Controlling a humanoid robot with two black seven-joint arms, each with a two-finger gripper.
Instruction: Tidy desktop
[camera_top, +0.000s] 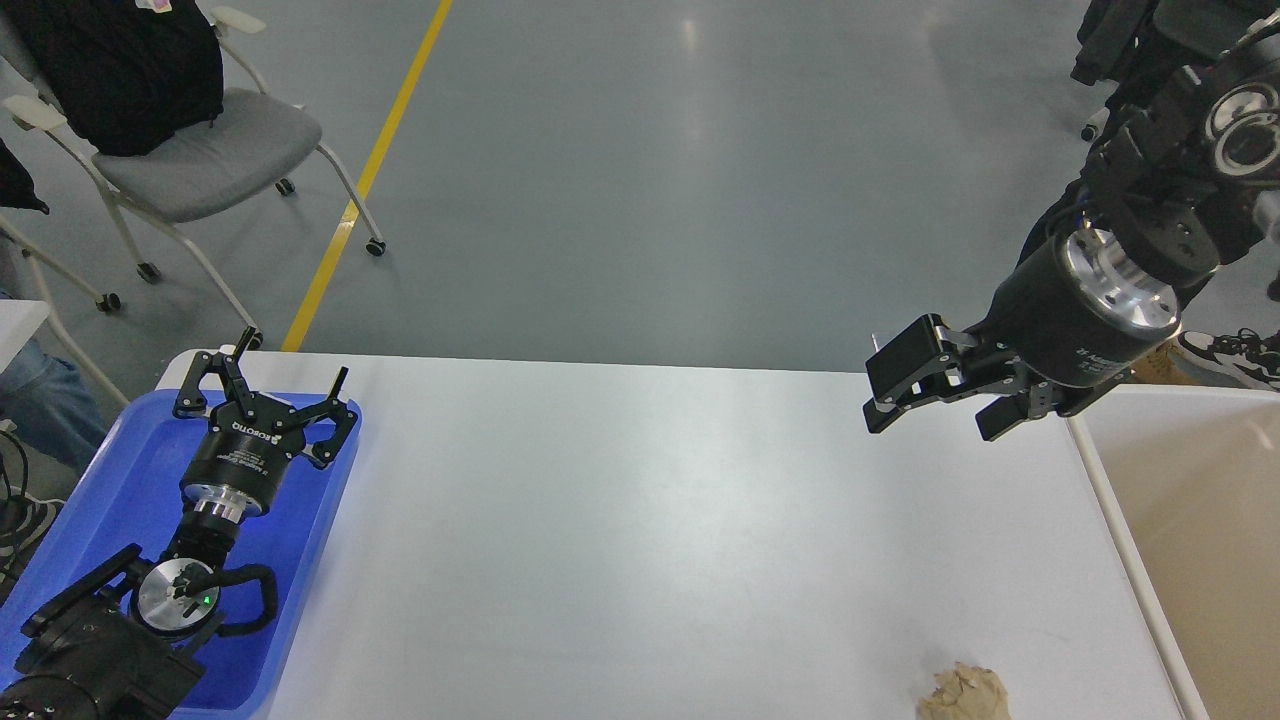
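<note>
1. Filling the centre of the frame, the desktop (640, 540) is bare except a crumpled paper ball (962, 694) at lower right.
2. Left gripper (268, 388): fingers spread, above the blue tray (90, 470), lower left.
3. Right gripper (925, 395): fingers parted, holding nothing, near the beige bin (1200, 520).

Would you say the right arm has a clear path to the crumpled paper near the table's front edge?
Probably yes. The right gripper hangs open above the desktop, and only bare surface lies between it and the crumpled paper.
</note>
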